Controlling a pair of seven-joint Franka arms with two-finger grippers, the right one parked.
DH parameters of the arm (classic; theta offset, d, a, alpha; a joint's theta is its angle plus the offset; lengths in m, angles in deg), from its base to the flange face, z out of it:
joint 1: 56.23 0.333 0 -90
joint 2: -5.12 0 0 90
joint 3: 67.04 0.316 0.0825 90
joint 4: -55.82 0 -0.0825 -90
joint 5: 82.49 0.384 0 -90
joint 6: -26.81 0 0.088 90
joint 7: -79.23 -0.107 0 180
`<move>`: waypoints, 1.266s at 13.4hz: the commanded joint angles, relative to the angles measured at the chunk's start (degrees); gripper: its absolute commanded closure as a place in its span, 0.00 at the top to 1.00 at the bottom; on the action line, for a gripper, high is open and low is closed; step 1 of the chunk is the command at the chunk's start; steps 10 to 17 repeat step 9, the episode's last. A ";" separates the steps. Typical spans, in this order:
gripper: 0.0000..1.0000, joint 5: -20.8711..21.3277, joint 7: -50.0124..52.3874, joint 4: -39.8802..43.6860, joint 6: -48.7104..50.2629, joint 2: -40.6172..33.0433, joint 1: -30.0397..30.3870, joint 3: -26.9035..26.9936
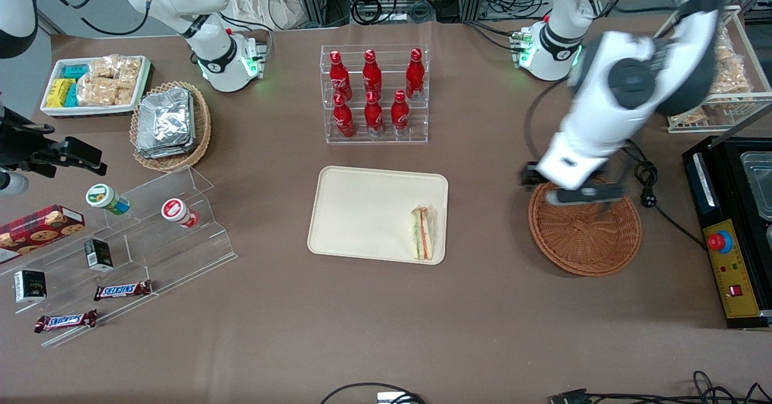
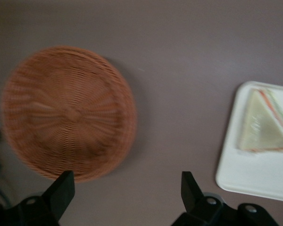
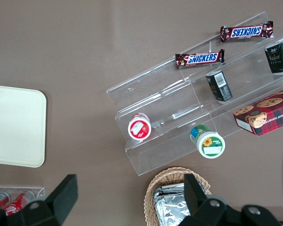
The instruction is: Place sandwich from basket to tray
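The sandwich (image 1: 423, 232) lies flat on the tray (image 1: 362, 211), tucked against the rim at the end nearest the working arm, its green and orange-red filling showing along one long edge. From the left wrist camera the same wedge (image 2: 266, 123) sits inside a rounded corner of the tray (image 2: 245, 179), clear wrap catching some light. The basket (image 1: 588, 238) stands on the brown table (image 1: 386, 331), well apart from the tray toward the working arm's end, and its woven bowl holds nothing (the wrist view looks straight down into it (image 2: 68, 113)). The gripper (image 1: 580, 194) hangs above the basket's edge that lies farther from the front camera, blurred in the front view, so its exact height over the wicker is hard to judge. In the wrist view its two dark fingers (image 2: 61, 190) stand wide apart with only bare table between them, gripping nothing. Farther from the front camera than the tray, a clear rack of red bottles (image 1: 374, 93) stands upright. Toward the parked arm's end, a lighter wicker basket of foil packets (image 1: 169, 123) rests beside a white tray of snack packets (image 1: 96, 84), and two Snickers bars (image 1: 120, 290) lie on a clear stepped stand (image 1: 181, 235).
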State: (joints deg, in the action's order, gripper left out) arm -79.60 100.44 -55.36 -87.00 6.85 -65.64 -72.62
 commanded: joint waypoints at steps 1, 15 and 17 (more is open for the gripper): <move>1.00 -0.51 -5.63 4.54 6.11 -1.12 9.21 -0.93; 1.00 -1.04 -10.13 27.76 24.94 8.63 16.36 -1.01; 1.00 -1.04 -10.13 27.76 24.94 8.63 16.36 -1.01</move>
